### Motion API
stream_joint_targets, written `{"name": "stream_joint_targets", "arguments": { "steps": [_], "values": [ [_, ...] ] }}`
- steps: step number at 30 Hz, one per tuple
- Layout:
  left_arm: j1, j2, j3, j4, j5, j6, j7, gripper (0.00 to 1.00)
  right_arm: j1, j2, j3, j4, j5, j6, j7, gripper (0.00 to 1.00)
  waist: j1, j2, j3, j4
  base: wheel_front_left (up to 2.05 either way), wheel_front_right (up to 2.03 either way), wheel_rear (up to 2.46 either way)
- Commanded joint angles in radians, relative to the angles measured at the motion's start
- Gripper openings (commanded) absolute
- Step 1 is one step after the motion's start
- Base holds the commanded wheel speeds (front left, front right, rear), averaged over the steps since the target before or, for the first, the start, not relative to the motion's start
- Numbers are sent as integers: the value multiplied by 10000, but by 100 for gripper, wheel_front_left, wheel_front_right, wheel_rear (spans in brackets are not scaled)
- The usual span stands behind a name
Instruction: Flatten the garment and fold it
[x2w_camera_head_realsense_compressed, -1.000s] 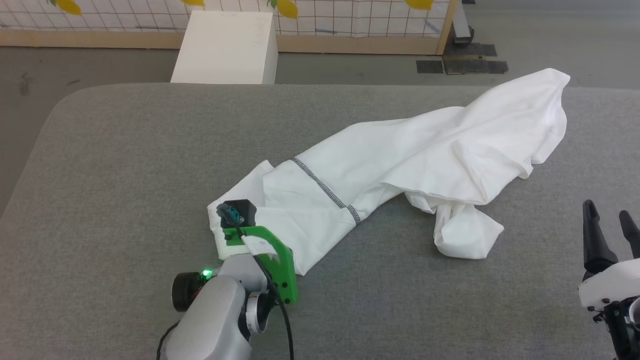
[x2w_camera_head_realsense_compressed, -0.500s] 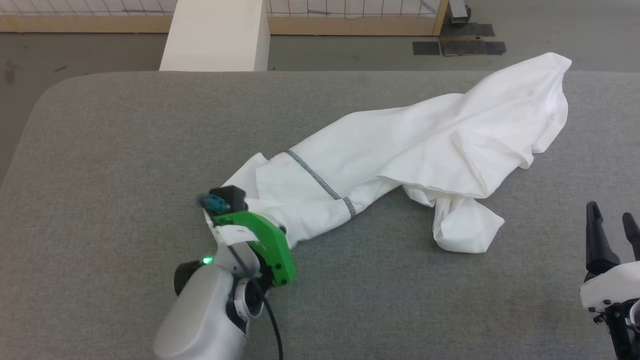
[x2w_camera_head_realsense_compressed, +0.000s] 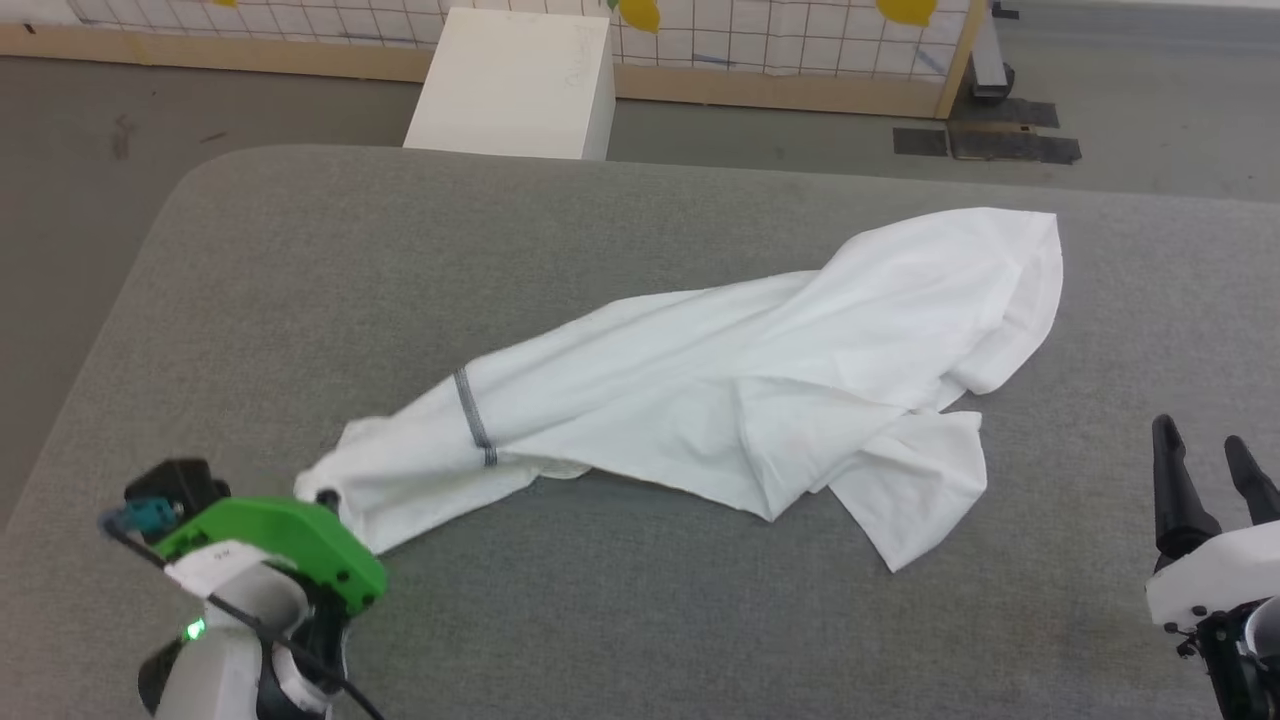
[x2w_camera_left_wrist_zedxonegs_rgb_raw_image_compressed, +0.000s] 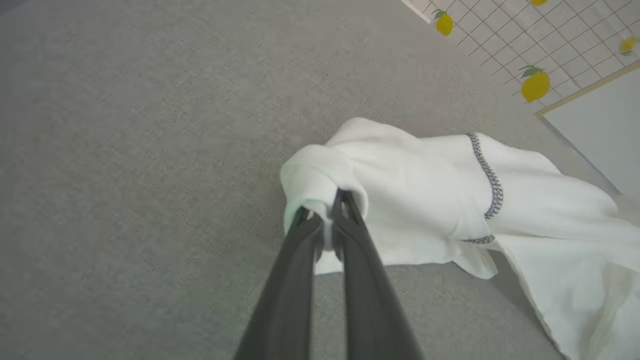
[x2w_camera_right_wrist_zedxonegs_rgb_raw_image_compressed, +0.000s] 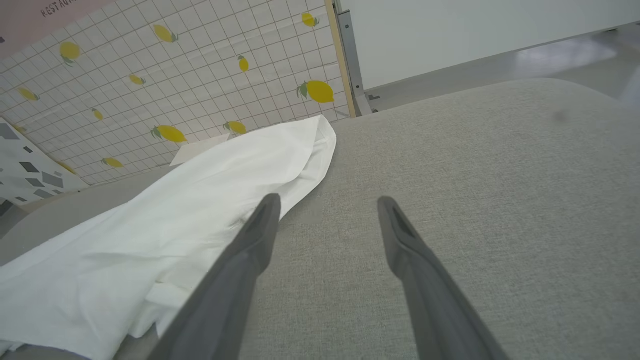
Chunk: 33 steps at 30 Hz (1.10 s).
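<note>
The left claw (x2w_camera_left_wrist_zedxonegs_rgb_raw_image_compressed: 323, 220) is pinched tight on a bunched end of the white long-sleeved shirt (x2w_camera_head_realsense_compressed: 760, 370). The shirt lies crumpled in a long diagonal across the grey fabric counter (x2w_camera_head_realsense_compressed: 300, 260). The right claw (x2w_camera_head_realsense_compressed: 1198, 437) is spread wide and holds nothing, apart from the shirt's right side.

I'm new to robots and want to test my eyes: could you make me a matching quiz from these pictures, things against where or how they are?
Things:
1 left pincer
2 right pincer
3 garment
4 white box

States:
a beyond the far edge of the table
b open, empty
c shut on a cloth end
d rumpled on the table

Pairs: 1-c, 2-b, 3-d, 4-a
</note>
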Motion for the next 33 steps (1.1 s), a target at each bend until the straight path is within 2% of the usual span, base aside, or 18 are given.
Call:
{"name": "stream_joint_targets", "arguments": {
  "steps": [1, 3, 4, 5, 8, 10, 15, 16, 21, 22, 30, 31, 32, 33],
  "values": [
    [338, -44, 49, 55, -68, 116, 39, 0, 216, 8, 44, -12, -80, -15, 84, 100, 1, 93, -83, 112, 0, 0, 0],
    [668, -91, 58, 261, -117, 183, 90, 0, 269, 8, 130, -35, -90, -15, 197, 100, 1, 93, -103, 128, 0, 0, 0],
    [718, -244, 144, 226, -281, 117, -58, 36, 286, 8, 215, -68, -131, -15, 245, 100, 1, 93, -115, 130, 0, 0, 0],
    [723, -330, 208, 161, -366, 34, -253, 100, 298, 8, 282, -91, -159, -15, 282, 100, 1, 93, -142, 138, 0, 0, 0],
    [695, -407, 254, -199, -321, -317, -1025, 100, 322, 8, 605, -263, -342, -15, 460, 100, 1, 93, -202, 158, 0, 0, 0],
    [681, -211, 193, -484, 82, -664, -1873, 100, 299, 8, 1073, -366, -573, -15, 842, 100, 1, 93, -221, 135, 0, 0, 0],
    [781, 147, -239, -922, 1491, -1210, -4280, 100, -59, -159, 2292, -216, -1245, -15, 2590, 100, 1, 93, -146, 130, 0, 0, 0],
    [823, 170, -447, -989, 1978, -1287, -5117, 100, -362, -316, 2575, -10, -1539, -15, 3354, 100, 1, 93, -54, 178, 0, 0, 0],
    [751, -36, -787, -882, 2579, -1399, -5875, 100, -1226, -695, 3172, 670, -2188, -15, 4811, 100, 1, 93, 275, 408, 0, 0, 0],
    [654, -236, -869, -812, 2705, -1450, -5986, 100, -1663, -900, 3605, 1269, -2363, -15, 5285, 100, 1, 93, 528, 561, 0, 0, 0],
    [426, -621, -739, -629, 2873, -1533, -6057, 100, -2163, -1024, 4391, 2802, -2279, -15, 5364, 100, 1, 93, 965, 813, 0, 0, 0],
    [418, -633, -685, -657, 2903, -1545, -6058, 100, -2193, -1039, 4441, 2843, -2179, -15, 5281, 40, 1, 93, 977, 788, 0, 0, 0],
    [425, -649, -620, -678, 2931, -1570, -6059, 100, -2230, -1064, 4463, 2844, -1996, -15, 5120, 0, 1, 93, 974, 749, 0, 0, 0],
    [439, -658, -590, -653, 2949, -1597, -6059, 100, -2231, -1104, 4464, 2843, -1829, -15, 5069, 0, 1, 93, 959, 718, 0, 0, 0]
  ]
}}
